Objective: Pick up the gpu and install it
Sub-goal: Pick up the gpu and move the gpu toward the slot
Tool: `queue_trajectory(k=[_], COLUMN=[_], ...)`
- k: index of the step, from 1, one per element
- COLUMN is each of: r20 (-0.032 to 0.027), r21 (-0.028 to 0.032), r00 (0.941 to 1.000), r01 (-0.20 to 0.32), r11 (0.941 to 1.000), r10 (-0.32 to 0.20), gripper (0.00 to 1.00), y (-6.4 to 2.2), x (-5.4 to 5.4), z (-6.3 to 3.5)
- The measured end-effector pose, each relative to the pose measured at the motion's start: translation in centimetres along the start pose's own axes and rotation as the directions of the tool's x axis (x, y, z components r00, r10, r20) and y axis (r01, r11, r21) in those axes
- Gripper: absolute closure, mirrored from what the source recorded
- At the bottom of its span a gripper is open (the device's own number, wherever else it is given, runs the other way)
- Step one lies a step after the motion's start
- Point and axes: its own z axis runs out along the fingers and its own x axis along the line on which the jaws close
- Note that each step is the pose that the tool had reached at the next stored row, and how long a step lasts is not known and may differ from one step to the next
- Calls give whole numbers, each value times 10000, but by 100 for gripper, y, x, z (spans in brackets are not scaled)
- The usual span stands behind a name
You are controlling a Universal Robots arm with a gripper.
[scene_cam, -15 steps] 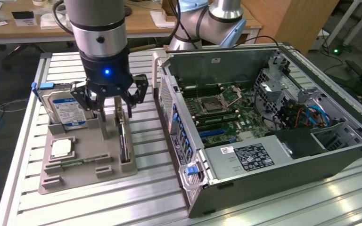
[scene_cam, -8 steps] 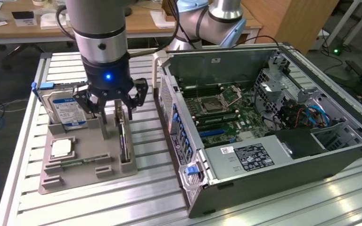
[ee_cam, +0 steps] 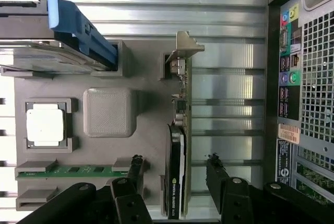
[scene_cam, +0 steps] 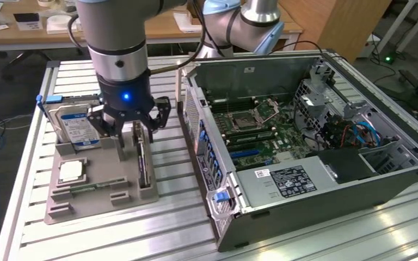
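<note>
Your jaws are spread wide, one at each side of the thin green graphics card with black cooler (ee_cam: 176, 151), which stands on its edge in the grey plastic holder (ee_cam: 143, 78). Centre them squarely before closing.

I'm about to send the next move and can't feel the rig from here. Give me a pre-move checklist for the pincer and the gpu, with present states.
1. Pincer open: ok, jaws wide apart.
2. Pincer straddles the gpu: ok, one finger on each side.
3. Fingers clear of the card: ok, a gap shows on both sides.
4. gpu upright on edge in the gray holder: ok.
5. Computer case open, motherboard exposed: ok.
6. Card slot free: cannot tell.
</note>
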Motion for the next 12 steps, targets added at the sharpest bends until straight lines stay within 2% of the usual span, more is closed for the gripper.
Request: queue_trajectory(k=[6,12], r20=[9,11], r21=[0,1], r00=[10000,10000], r01=[-1,-1], r11=[10000,10000], r10=[1,1], gripper=[39,39], y=[-41,-46], x=[2,4], z=[107,216])
